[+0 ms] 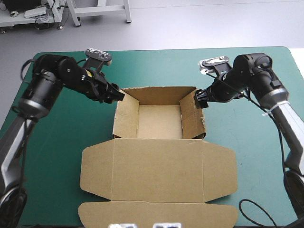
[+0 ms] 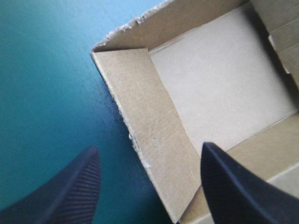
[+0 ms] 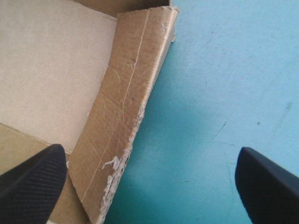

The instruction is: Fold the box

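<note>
Box (image 1: 159, 154) sits mid-worktop (image 1: 57, 137), roughly centred left to right. The far half is a tray: far wall (image 1: 159, 94), left wall (image 1: 124, 116) and right wall (image 1: 192, 116) are up. The lid (image 1: 159, 178) lies flat toward the near edge, its front flap right at that edge.

Left claw (image 1: 118, 95) is at the tray's far-left corner, fingers apart. One is over the teal-green cover outside, the other over the tray inside, so it straddles the left wall. Right claw (image 1: 199, 99) mirrors it at the far-right corner, also spread wide across the right wall.

We read both as lined up to pinch or press the side walls so they hold. We can't confirm contact. The side-wall rims look ragged and soft, so we expect some spring-back.

Room: there is open cover left, right and far of the tray, so both arms can back out sideways. The lid takes up the near side, so there's no exit that way.
</note>
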Robot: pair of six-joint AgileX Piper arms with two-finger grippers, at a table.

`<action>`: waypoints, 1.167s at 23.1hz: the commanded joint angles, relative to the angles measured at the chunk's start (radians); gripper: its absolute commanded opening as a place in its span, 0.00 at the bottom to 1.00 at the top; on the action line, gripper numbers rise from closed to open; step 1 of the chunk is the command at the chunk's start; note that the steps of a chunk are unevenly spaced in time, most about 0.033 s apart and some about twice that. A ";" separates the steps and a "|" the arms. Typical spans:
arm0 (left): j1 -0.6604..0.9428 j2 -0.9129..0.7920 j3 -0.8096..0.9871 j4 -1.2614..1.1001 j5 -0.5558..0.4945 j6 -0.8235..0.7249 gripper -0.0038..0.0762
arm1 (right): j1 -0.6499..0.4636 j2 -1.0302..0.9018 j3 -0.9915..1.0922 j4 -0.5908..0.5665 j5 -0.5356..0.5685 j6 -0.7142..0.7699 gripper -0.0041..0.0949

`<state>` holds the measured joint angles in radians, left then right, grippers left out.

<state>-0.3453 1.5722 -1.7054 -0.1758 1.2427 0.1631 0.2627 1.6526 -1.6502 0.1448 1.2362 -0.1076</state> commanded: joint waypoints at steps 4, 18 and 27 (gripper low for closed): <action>0.000 -0.258 -0.017 0.002 0.047 0.067 0.25 | -0.009 -0.117 -0.031 0.048 0.013 -0.043 0.96; 0.000 -0.682 0.669 0.197 0.047 0.036 0.04 | -0.009 0.063 -0.027 0.118 -0.004 -0.052 0.95; 0.000 -0.764 0.931 0.198 0.030 -0.028 0.04 | -0.005 0.235 -0.027 0.131 0.011 -0.056 0.72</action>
<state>-0.3453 0.8313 -0.7587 0.0262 1.2530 0.1525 0.2594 1.9129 -1.6509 0.2674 1.2322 -0.1503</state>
